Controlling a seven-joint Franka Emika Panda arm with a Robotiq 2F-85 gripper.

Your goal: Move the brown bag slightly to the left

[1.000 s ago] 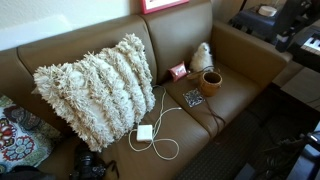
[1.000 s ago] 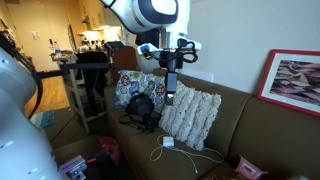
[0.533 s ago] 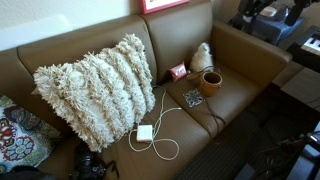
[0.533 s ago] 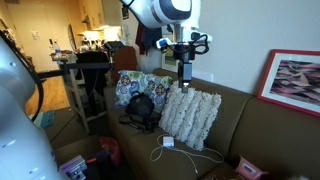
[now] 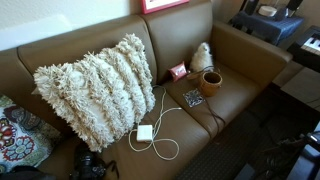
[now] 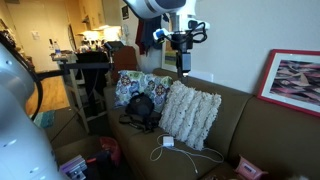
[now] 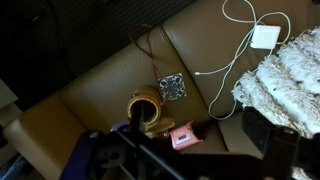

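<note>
The brown bag (image 5: 211,82) is a small orange-brown cup with a dark round mouth, upright on the right seat of the brown sofa (image 5: 235,60). The wrist view looks down on the bag (image 7: 147,106) from high up, just left of centre. My gripper (image 7: 197,140) is open and empty, with its dark fingers (image 7: 262,135) standing wide apart at the bottom of that view. In an exterior view the gripper (image 6: 183,63) hangs in the air well above the sofa back. It touches nothing.
A large shaggy cream pillow (image 5: 95,90) leans on the sofa's left half. A white charger (image 5: 144,132) with a looping cable lies at the seat front. A flat dark patterned square (image 5: 193,98), a pink box (image 5: 178,71) and a cream plush lump (image 5: 201,57) crowd the bag.
The arm has swung up and sideways, lifting the gripper higher above the sofa back. It has left the top right corner of an exterior view. The jaws stay open. The bag has not moved.
</note>
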